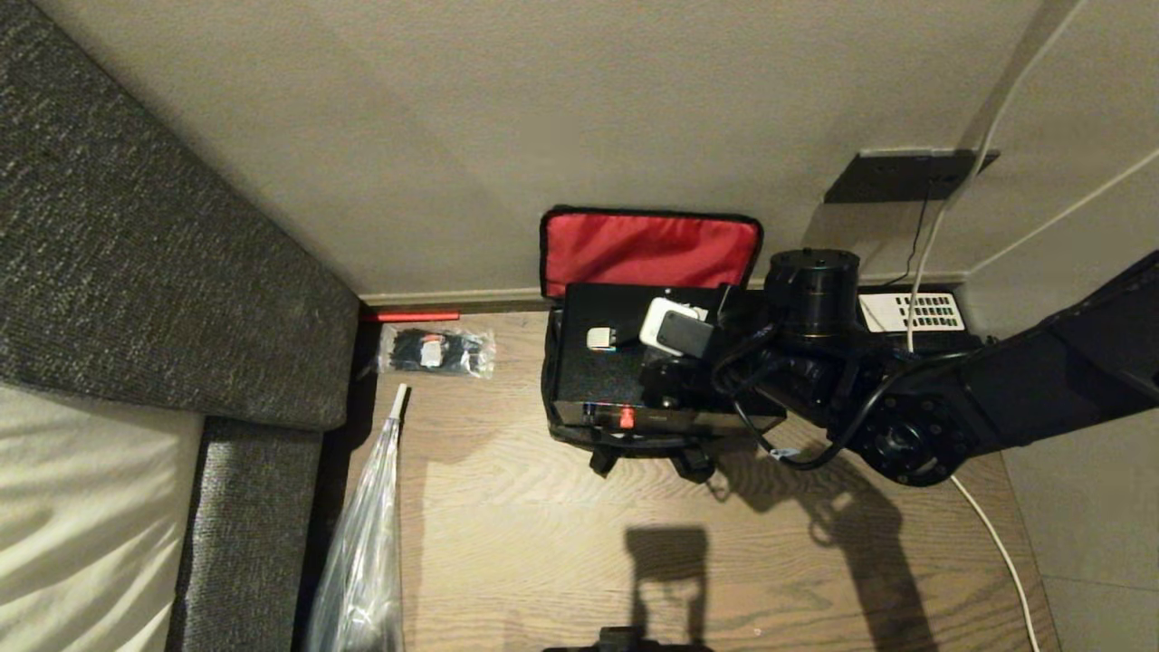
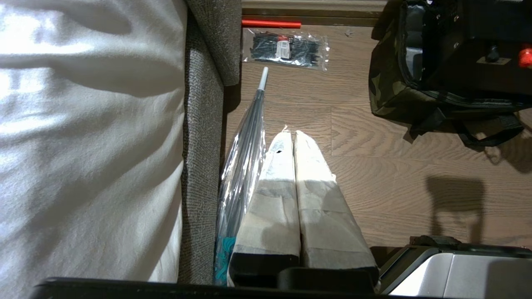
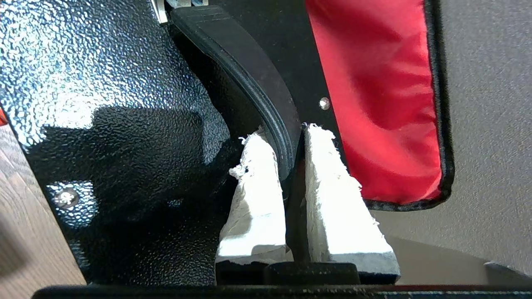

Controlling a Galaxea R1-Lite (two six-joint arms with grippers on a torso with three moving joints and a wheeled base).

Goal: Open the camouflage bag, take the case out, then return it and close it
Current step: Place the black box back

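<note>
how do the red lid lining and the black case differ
The camouflage bag's red fabric lid lining is smooth, soft cloth, standing upright against the wall; the flat black rectangular case is hard, with a pebbled, glossy surface, lying level in the bag's mouth. The lining is free of any grip, while the right gripper has its jaws shut on the case's curved black handle. Both are rectangular and similarly wide.

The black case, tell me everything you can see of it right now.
The case is a flat black box with a pebbled, glossy, metal-looking skin and small silver screws. A curved black handle arches over its top, and the right gripper is shut on that handle, white padded fingers on either side. A red mark sits on its near edge. It stands in the mouth of the open camouflage bag, in front of the raised red-lined lid. Whether it rests on the bag's bottom cannot be told.
</note>
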